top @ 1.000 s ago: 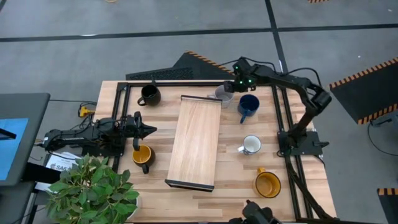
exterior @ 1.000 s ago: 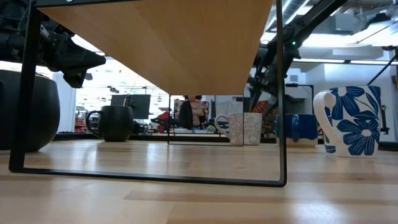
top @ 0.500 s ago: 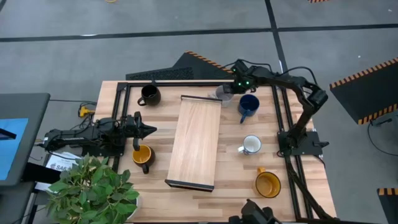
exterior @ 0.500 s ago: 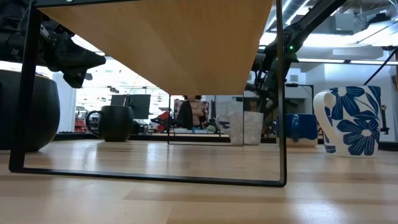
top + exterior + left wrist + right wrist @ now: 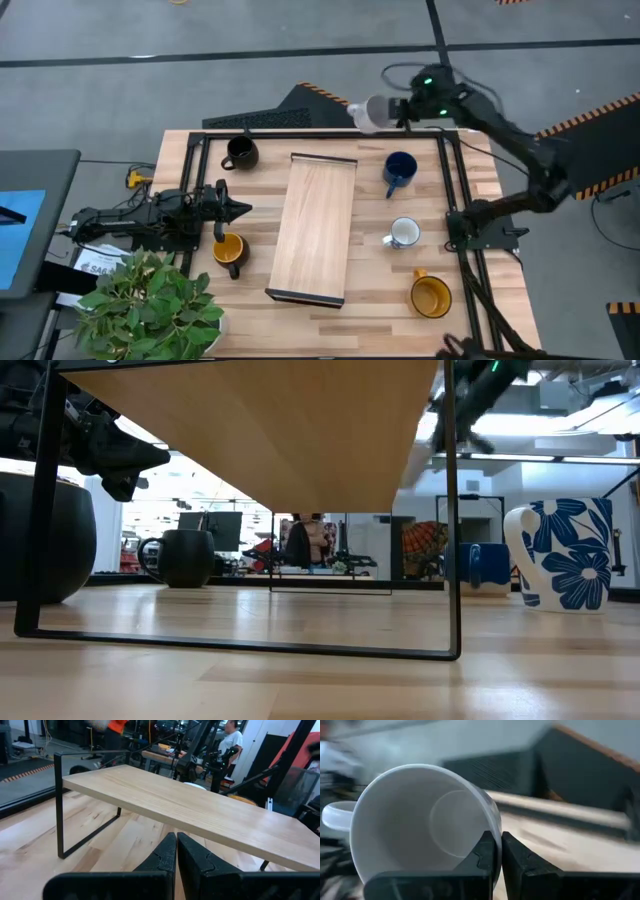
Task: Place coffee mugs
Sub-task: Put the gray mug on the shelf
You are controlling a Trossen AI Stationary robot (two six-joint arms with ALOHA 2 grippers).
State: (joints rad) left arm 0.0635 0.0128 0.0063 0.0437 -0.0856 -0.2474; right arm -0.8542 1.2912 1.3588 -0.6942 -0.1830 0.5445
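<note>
High view gives you the clearest read: the pale grey mug (image 5: 368,113) is off the desk (image 5: 460,215), carried above its far edge at about one o'clock from the wooden board (image 5: 313,228). It is tilted about halfway, so its mouth faces partly up. In the right wrist view the mug (image 5: 422,827) has its open mouth facing the camera, its base pointing away from the wrist, and its handle out to one side of the body.

Your right tool (image 5: 395,111) is clenched on the mug's rim: in the right wrist view the fingers (image 5: 485,855) pinch the wall, one inside the mouth and one outside, and the mug hangs off the tips. In the high view the mug sits at the tool's nine o'clock. The right arm reaches long from its base at the desk's three o'clock edge, stretched up to the far edge, with the wrist angled partly down.

Your left tool (image 5: 238,209) waits at the desk's nine o'clock side, fingers pressed together and empty, just above a yellow-orange mug (image 5: 229,250) and beside the board.

On the desk, the black mug (image 5: 240,152) stands at eleven o'clock, the dark blue mug (image 5: 399,169) at two, the white mug (image 5: 404,233) at three and the second yellow-orange mug (image 5: 431,295) at five.
</note>
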